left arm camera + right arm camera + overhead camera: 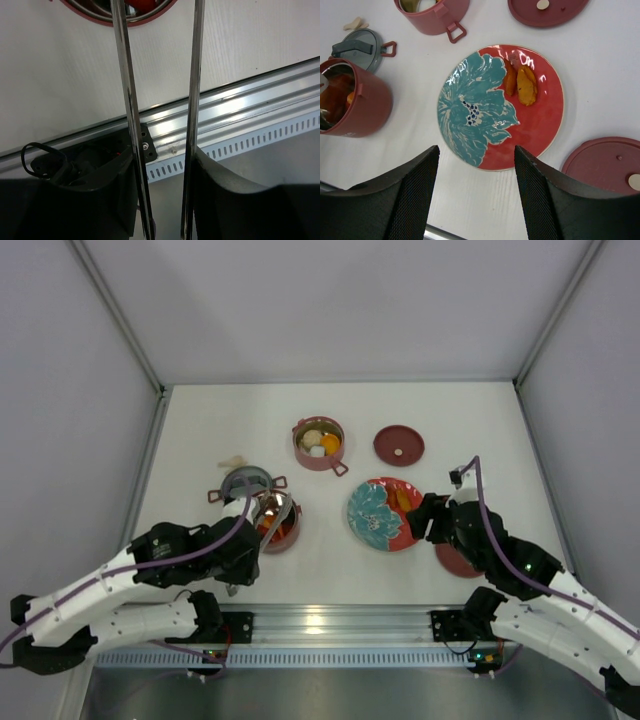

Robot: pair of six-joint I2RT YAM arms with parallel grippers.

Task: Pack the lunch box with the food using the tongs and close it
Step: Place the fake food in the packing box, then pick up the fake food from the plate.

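My left gripper (165, 200) is shut on the tongs (125, 75), whose two thin steel arms run up between its fingers (100, 195) toward the near pink pot (278, 523). The tongs' arms stand apart, with their tips out of the wrist view. Red and orange food (337, 95) lies inside that pot. The far pot (318, 443) holds a white and an orange piece. Two orange food pieces (526, 85) lie on the red plate (383, 525). One maroon lid (399, 445) lies at the back right, another (607, 162) beside the plate. My right gripper (476, 195) hangs open above the plate's right edge.
A small grey round pot lid (247, 482) sits just behind the near pot, with a small beige piece (233, 461) beyond it. The metal rail (240, 112) runs along the table's near edge, right under my left gripper. White walls enclose the table on three sides.
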